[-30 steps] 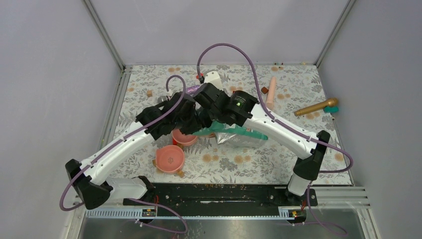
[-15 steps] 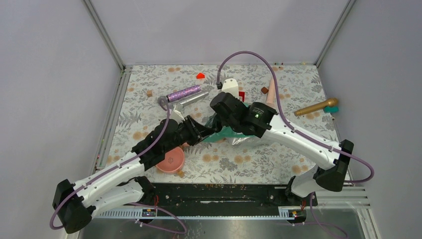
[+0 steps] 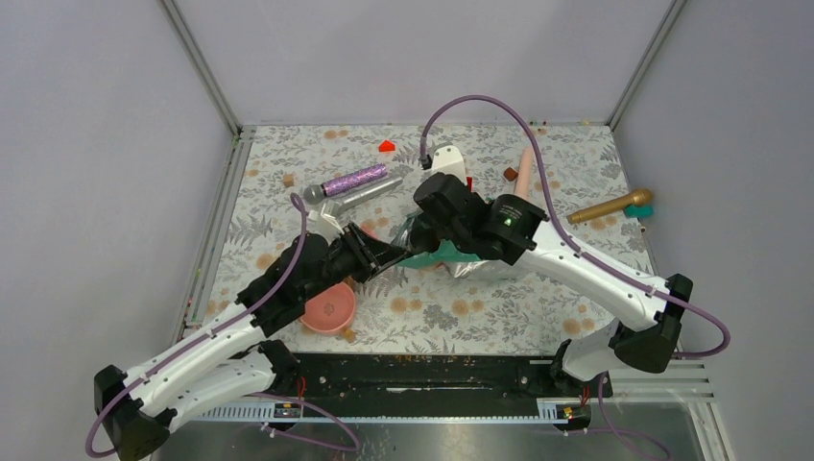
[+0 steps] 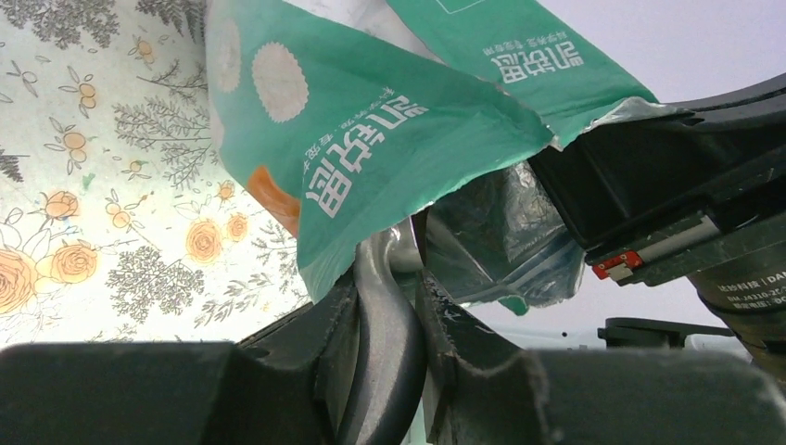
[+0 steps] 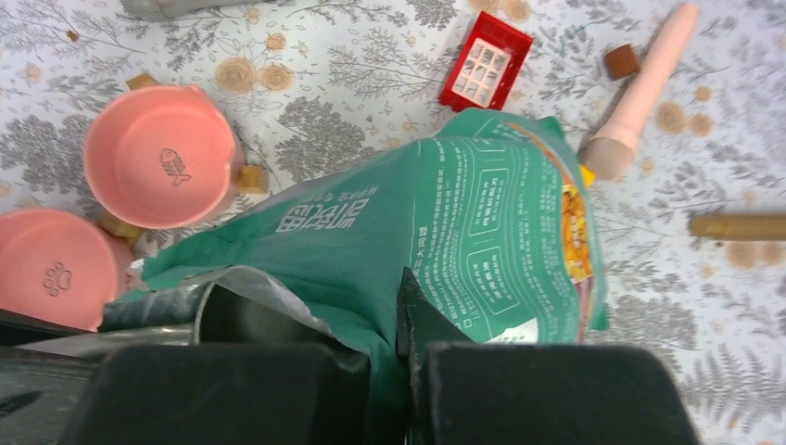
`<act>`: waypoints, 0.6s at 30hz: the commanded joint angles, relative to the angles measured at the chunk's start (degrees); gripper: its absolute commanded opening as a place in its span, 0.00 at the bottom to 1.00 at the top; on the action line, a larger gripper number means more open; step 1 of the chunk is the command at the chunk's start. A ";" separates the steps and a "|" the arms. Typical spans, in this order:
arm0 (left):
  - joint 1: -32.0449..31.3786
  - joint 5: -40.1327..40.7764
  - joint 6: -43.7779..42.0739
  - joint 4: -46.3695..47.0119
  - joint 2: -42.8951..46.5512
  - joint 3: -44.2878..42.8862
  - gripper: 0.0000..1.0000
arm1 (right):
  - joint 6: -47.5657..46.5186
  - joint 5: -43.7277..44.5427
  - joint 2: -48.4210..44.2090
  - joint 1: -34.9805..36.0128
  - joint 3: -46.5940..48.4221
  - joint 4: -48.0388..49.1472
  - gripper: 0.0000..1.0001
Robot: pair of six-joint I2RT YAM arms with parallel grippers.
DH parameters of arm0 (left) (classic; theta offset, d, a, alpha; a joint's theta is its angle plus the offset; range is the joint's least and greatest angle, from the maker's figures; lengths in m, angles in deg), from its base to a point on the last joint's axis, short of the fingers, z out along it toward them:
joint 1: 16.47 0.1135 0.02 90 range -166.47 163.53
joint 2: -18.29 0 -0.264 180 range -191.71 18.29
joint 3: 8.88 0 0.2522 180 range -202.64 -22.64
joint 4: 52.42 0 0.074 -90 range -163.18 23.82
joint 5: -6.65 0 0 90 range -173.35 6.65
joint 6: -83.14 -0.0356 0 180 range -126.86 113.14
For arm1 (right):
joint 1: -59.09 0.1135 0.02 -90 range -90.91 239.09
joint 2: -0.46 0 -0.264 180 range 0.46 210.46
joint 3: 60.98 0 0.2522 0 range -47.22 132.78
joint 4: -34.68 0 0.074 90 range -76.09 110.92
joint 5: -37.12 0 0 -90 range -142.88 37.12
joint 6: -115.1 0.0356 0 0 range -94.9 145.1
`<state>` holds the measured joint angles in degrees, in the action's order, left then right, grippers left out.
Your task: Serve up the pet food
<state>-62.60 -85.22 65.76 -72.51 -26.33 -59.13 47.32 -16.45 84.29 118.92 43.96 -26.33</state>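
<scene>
The right gripper (image 5: 397, 320) is clenched tight on the teal-green and silver pouch (image 5: 482, 204). A fold of the pouch's torn top edge is pinched between its two fingers, and the rest of the bag stretches ahead of them, printed side up. Just to the left of the fingers the opened mouth shows its silver lining. The pet food itself is not visible; only the silver lining of the pouch's inside is in view.

The left gripper (image 4: 387, 287) comes up to the pouch mouth from the opposite side and stands close against the right gripper. Its jaws are only narrowly apart, grasping a curved grey metal piece (image 4: 382, 311) that fills the gap between the fingers (image 4: 450, 320). The piece's far end runs out ahead of the fingertips and under the torn green edge of the pouch. What this piece is cannot be told.

Seen from the right wrist, two pink bowls sit well to the left of the fingers on the floral tabletop (image 5: 352, 56). One bowl carries a fish mark (image 5: 159, 169) and one a paw mark (image 5: 46, 269). Small brown cubes (image 5: 250, 178) lie beside them.
</scene>
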 commanded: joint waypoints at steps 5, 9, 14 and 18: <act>0.43 2.35 -0.53 12.43 -3.74 -11.38 0.00 | -15.38 10.45 1.87 0.12 21.74 -8.79 0.00; 0.34 -0.55 0.41 17.10 -8.00 -13.68 0.00 | -23.94 16.21 4.52 -0.46 27.96 -12.04 0.00; -0.04 -1.32 0.15 17.70 -11.31 -17.78 0.00 | -31.66 15.56 4.94 -3.44 32.23 -12.77 0.00; -0.58 0.98 -0.13 15.31 -11.68 -20.14 0.00 | -33.28 13.21 4.16 -5.86 31.83 -12.73 0.00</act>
<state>-63.06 -87.86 65.35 -69.56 -38.90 -72.84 21.74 -9.15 93.45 114.33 68.29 -47.25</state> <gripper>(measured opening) 0.249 0.017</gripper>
